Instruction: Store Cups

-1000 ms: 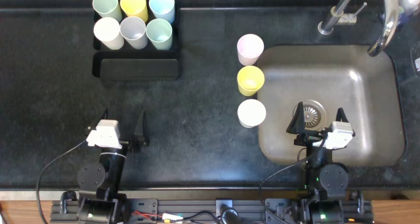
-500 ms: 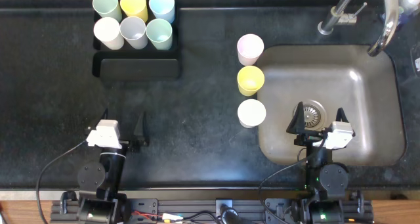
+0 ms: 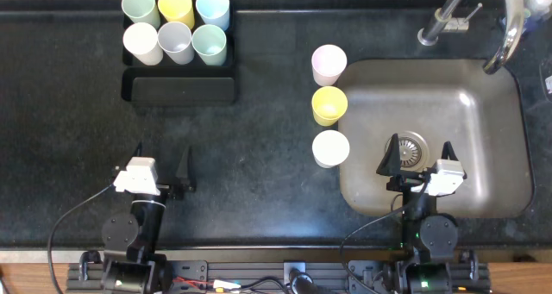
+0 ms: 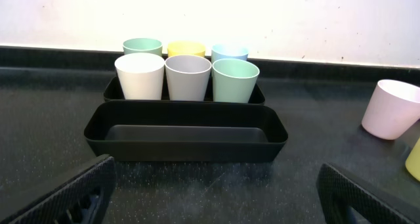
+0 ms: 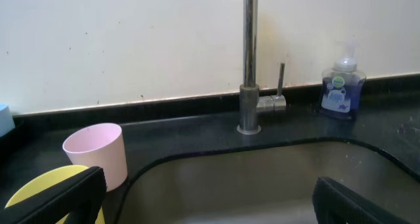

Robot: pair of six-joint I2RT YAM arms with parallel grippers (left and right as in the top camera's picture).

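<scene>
Cups fill the rear compartment of the black tray (image 3: pixel 128 90), which sits at the far left of my dark counter (image 3: pixel 259 182). I count six, all upright, in two rows of three. The back row has a sage cup (image 3: pixel 139 4), a back yellow cup (image 3: pixel 176 6) and a blue cup (image 3: pixel 212 7). The front row has a front white cup (image 3: pixel 141 42), a grey cup (image 3: pixel 176 40) and a teal cup (image 3: pixel 209 43). Neighbours in each row stand just beside one another. The tray's other compartment, a long trough, lies on the side nearer my arms.

My left gripper (image 3: pixel 162 163) is over bare counter, well apart from the tray and on the near side of it. Its two fingers are spread wide, and its wrist camera looks straight at the trough.

Further right, three more cups stand upright on the counter in a line along the sink's left edge. From far to near they are a pink cup (image 3: pixel 329 64), a loose yellow cup (image 3: pixel 329 105) and a loose white cup (image 3: pixel 330 148). They are close together, and I cannot tell if they touch.

My right gripper (image 3: pixel 419 156) is over the steel sink (image 3: pixel 483 113), beside the drain (image 3: pixel 412 146), with its fingers likewise parted wide. The faucet (image 3: pixel 448 14) rises behind the basin. A soap bottle (image 5: pixel 341 86) stands to its right against the wall.
</scene>
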